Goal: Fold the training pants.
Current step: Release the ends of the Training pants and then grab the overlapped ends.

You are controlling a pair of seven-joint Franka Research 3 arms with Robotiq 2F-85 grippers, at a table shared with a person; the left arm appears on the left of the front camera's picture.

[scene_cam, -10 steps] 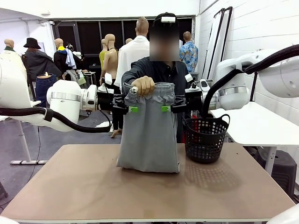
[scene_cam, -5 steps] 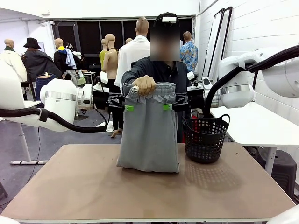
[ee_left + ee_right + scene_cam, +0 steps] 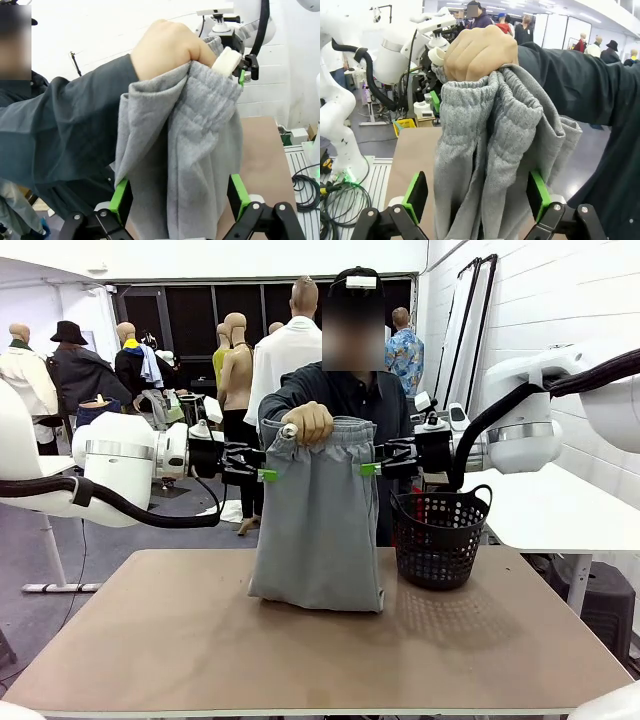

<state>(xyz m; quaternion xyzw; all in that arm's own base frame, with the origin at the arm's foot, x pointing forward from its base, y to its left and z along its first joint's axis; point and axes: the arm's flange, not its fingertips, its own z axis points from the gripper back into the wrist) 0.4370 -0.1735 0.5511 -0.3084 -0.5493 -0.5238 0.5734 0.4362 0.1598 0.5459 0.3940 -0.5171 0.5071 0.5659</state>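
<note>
A person's hand (image 3: 307, 423) at the far side of the tan wooden table (image 3: 200, 640) grips the bunched elastic waistband of the light grey jersey training pants (image 3: 318, 530). The pants hang straight down at the table's middle, and their lower end rests on the tabletop. The white left arm's black left gripper (image 3: 262, 475) sits at the garment's left edge just below the waistband. The right gripper (image 3: 372, 468) sits level with it at the right edge.

The front view also takes in a black mesh basket (image 3: 440, 535) standing on the table just right of the pants, and it shows the cloth meeting the tabletop. The wrist views show neither of these.

The left wrist view looks along that gripper's green-padded fingers (image 3: 120, 197), which are spread wide with grey folds hanging between them. The right gripper shows beyond the fist. In the right wrist view the fingers (image 3: 415, 195) are spread wide around the cloth in the same way. Whether any pad presses the fabric cannot be told.
</note>
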